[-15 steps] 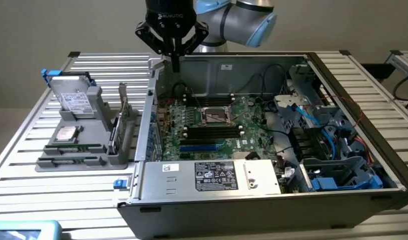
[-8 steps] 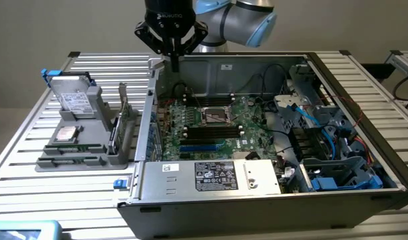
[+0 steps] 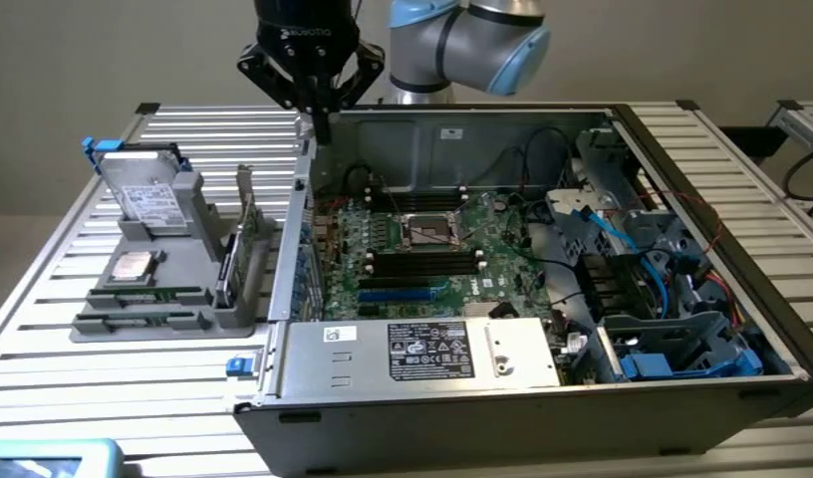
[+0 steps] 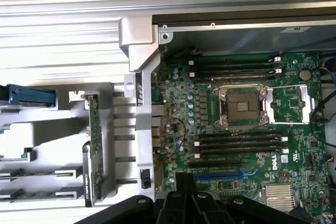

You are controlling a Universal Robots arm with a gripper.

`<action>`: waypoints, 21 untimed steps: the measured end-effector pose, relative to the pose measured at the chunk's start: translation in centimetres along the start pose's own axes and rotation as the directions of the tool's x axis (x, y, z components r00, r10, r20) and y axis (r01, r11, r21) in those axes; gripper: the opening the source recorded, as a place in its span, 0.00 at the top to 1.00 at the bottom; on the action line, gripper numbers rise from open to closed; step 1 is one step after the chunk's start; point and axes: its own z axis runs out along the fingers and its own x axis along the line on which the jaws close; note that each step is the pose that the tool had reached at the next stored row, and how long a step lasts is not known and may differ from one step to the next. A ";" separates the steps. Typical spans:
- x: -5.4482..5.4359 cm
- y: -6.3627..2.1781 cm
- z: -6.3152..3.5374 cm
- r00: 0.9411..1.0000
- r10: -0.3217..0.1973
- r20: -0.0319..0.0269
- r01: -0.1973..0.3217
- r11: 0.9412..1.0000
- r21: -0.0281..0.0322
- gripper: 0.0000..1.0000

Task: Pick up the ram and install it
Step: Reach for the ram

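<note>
The ram (image 3: pixel 154 296) is a narrow green stick sitting in a front slot of the grey holder (image 3: pixel 234 324), on the table at the exterior view's left. A second stick like it (image 3: pixel 138 320) sits just in front. My gripper (image 3: pixel 323 129) hangs above the back left corner of the open computer case (image 3: pixel 513 418), fingers pointing down, shut with nothing between them. It is just to the right of the holder. In the wrist view the black gripper (image 4: pixel 190 190) hovers over the motherboard (image 4: pixel 178 93), near the black memory slots (image 4: pixel 239 142).
A silver hard drive (image 3: pixel 147 199) and a tall green expansion card (image 3: pixel 247 234) stand upright in the holder. Cables, blue drive bays (image 3: pixel 685 354) and the power supply (image 3: pixel 420 349) crowd the case. A slatted metal table (image 3: pixel 61 398) surrounds everything.
</note>
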 end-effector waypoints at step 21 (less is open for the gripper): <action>6.0 -3.22 -0.14 1.000 0.001 -0.009 -0.001 1.000 0.001 0.89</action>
